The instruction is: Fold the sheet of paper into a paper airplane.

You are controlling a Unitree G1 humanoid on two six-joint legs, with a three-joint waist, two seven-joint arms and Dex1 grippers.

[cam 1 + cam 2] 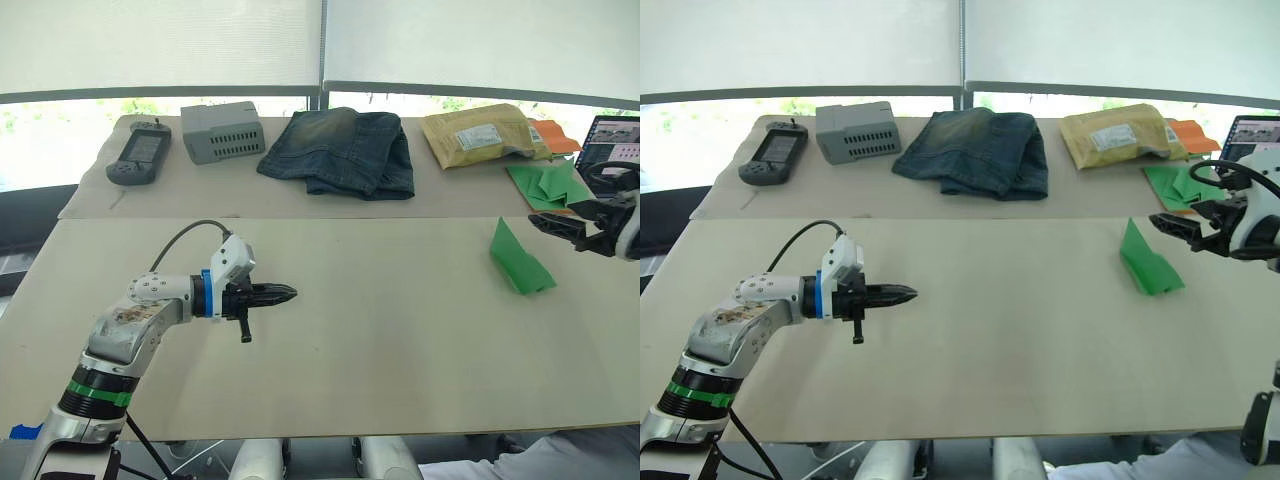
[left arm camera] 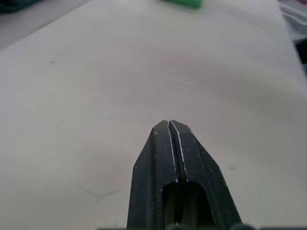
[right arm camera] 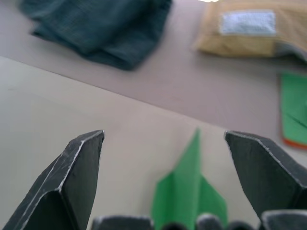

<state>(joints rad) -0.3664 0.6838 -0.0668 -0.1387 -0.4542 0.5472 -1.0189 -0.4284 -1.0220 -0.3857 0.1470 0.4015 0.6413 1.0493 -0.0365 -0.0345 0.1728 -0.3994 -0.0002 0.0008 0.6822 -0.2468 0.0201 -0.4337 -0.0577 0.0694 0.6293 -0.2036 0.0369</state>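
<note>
The paper airplane (image 1: 520,262) is a small green pointy wedge lying on the table (image 1: 380,340) near the right gripper (image 3: 163,139), whose fingers are wide apart. The left gripper (image 1: 290,294) is pinched together.

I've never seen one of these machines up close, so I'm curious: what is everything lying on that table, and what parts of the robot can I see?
paper airplane: one, bright green, folded wedge on the near table, right side, apart from both grippers.
heap of green paper: several pieces, green, far right, behind the airplane.
padded envelope: one, yellow-brown, far table, right.
jeans: one folded pair, dark blue, far table, middle.
box: one, grey, vented, left of the jeans.
handheld device: one, dark grey, far left.
laptop: one, screen lit, far right edge.
left gripper: black, jaws shut, above bare table.
right gripper: black, jaws open, empty, beside the airplane.
</note>
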